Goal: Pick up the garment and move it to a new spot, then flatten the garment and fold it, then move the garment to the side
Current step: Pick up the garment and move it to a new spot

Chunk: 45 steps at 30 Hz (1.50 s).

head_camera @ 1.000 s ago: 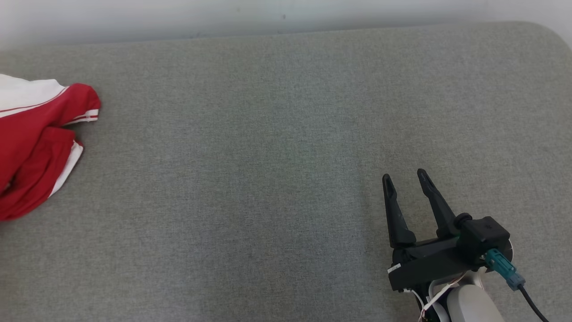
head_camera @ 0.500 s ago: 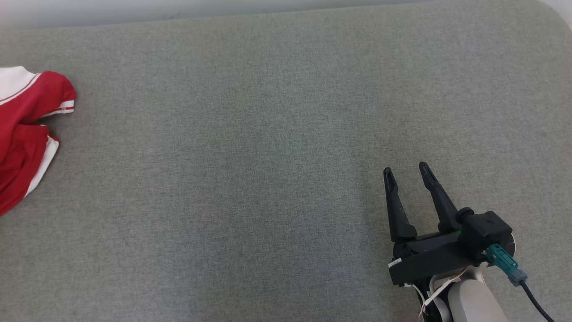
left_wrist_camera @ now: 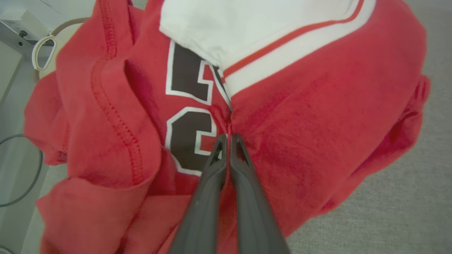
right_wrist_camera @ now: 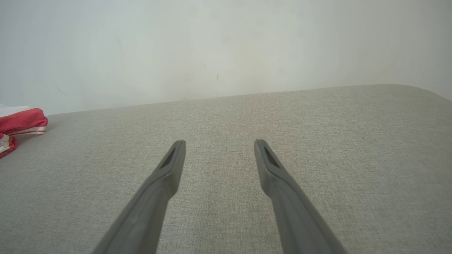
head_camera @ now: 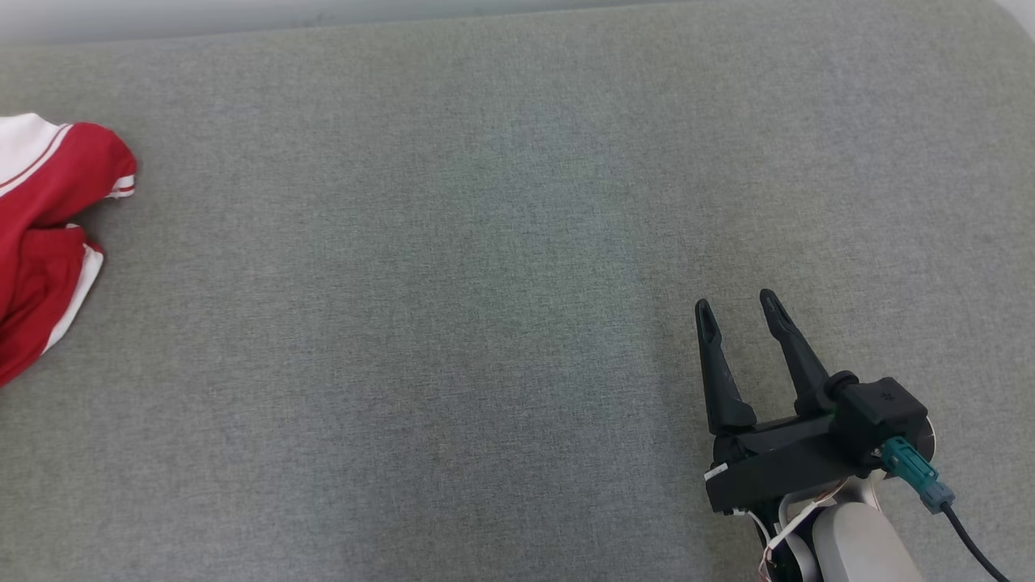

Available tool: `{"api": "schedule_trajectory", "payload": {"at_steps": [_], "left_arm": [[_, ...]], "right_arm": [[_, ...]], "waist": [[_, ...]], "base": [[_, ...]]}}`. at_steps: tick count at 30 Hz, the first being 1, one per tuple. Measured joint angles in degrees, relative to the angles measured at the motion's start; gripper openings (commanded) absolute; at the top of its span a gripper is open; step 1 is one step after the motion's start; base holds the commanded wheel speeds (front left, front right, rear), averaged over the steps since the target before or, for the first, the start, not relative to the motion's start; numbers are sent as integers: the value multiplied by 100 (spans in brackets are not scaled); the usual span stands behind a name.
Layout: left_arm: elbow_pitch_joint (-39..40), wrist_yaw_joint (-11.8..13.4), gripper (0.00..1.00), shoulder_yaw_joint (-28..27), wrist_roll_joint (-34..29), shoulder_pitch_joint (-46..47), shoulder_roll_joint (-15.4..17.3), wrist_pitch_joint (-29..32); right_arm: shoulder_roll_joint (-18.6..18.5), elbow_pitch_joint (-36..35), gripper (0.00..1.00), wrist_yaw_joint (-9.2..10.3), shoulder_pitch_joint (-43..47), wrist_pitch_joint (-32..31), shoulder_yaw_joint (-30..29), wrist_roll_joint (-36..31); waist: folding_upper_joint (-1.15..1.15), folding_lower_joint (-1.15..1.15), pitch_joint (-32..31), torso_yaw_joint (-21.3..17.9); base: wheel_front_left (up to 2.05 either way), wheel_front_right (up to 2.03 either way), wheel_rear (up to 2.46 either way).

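Likely a bare test room or lab, plain white wall, grey fabric-covered table with rounded corner, loose cable on pale floor

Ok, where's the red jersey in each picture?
Head view: the red jersey is at the far left edge, partly cut off.
Left wrist view: the red jersey is close up across the middle, with the left pincer shut on it beside the dark numbers.
Right wrist view: the red jersey is small, at the left edge.
Shared landmark: the grey fabric surface under it.
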<state>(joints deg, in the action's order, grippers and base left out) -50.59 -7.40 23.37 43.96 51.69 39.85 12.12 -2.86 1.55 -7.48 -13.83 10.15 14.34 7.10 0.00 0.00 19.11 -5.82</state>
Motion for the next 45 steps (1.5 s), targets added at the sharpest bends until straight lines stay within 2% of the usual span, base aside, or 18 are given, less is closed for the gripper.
{"api": "schedule_trajectory", "payload": {"at_steps": [12, 18, 25, 30, 34, 41, 45], "left_arm": [[595, -1, 0, 559, 94, 454, 226, -1072], [1131, -1, 0, 847, 74, 767, 298, -1276], [2063, -1, 0, 1105, 68, 1079, 303, -1287], [2854, -1, 0, 1217, 45, 1248, 244, -1158], [3539, 4, 0, 1247, 268, 1254, 141, -926], [4657, 175, 0, 1355, 287, 1254, 102, -647], [5204, 313, 0, 1468, 291, 1123, -25, -606]], "right_arm": [[1, 116, 100, 0, 40, 1, -1, 55], [1, 178, 100, 0, 96, 33, 52, 165], [1, 226, 100, 0, 109, 82, 74, 207], [1, 267, 100, 0, 120, 133, 76, 263], [0, 321, 100, 0, 120, 199, 94, 324], [0, 376, 100, 0, 116, 294, 97, 391], [0, 438, 100, 0, 115, 347, 120, 452]], "waist": [[0, 0, -390, 189], [0, 0, -638, 276], [0, -1, -807, 234], [0, -1, -853, 86], [0, -1, -875, -76], [0, 0, -877, -418], [0, -1, -866, -604]], "base": [[0, 0, 0], [0, 0, 0], [0, 0, 0], [0, 0, 0], [0, 0, 0], [0, 0, 0], [0, 0, 0]]}}
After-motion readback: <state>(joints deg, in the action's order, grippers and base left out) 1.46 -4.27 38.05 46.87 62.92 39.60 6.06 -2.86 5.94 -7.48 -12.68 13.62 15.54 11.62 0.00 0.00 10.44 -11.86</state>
